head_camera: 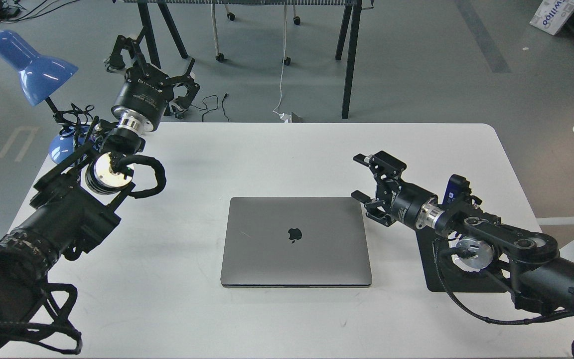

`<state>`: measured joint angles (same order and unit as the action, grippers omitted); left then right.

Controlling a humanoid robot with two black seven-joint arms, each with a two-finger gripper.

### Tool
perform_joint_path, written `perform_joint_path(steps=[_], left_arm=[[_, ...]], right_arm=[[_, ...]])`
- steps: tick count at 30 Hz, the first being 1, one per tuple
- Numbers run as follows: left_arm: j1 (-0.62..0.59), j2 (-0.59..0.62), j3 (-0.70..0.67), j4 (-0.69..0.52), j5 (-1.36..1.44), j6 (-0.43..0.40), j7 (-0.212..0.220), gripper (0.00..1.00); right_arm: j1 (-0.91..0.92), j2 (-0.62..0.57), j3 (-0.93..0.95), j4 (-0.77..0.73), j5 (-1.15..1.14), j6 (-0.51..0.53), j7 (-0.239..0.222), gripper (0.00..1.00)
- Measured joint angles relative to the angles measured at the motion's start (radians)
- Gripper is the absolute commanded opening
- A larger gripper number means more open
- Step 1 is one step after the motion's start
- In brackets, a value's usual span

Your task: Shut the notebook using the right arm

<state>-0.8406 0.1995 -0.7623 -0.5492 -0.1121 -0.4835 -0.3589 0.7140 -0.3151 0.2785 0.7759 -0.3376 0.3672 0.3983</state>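
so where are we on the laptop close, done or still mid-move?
Looks done: the notebook lies flat on the white table, lid down, logo up, no screen or keyboard showing. In hand: nothing; the right end effector sits open beside the lid's far right corner, apparently not touching. The left end effector is open, raised by the blue lamp. Left: probably only pulling the right arm away.

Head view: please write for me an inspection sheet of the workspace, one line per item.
Surface: white table, bare around the laptop.
Job's things: notebook lies flat, lid shut, logo up.
Clutter: blue desk lamp at the far left corner; black mouse pad under the right arm.
Grippers: left claw raised over the far left edge, fingers spread, empty; right claw beside the notebook's far right corner, open, empty.
Cables: white cable and black cables on the floor.
Surroundings: grey floor; table legs behind.
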Motion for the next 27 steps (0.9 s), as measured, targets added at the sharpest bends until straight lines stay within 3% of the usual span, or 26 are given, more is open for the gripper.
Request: perform_joint_path(steps=[7, 14, 18, 27], left_arm=[[0.000, 0.000, 0.001, 0.000, 0.000, -0.001, 0.000, 1.00], [0.000, 0.000, 0.002, 0.000, 0.000, -0.001, 0.000, 1.00], [0.000, 0.000, 0.002, 0.000, 0.000, -0.001, 0.000, 1.00], [0.000, 0.000, 0.008, 0.000, 0.000, -0.001, 0.000, 1.00]], right_arm=[[-0.002, -0.020, 0.360, 0.012, 0.011, 0.039, -0.009, 1.00], [0.000, -0.020, 0.650, -0.018, 0.048, 0.037, -0.078, 1.00], [0.000, -0.018, 0.699, -0.052, 0.173, 0.033, -0.107, 1.00], [0.012, -0.014, 0.699, -0.112, 0.288, 0.026, -0.101, 1.00]])
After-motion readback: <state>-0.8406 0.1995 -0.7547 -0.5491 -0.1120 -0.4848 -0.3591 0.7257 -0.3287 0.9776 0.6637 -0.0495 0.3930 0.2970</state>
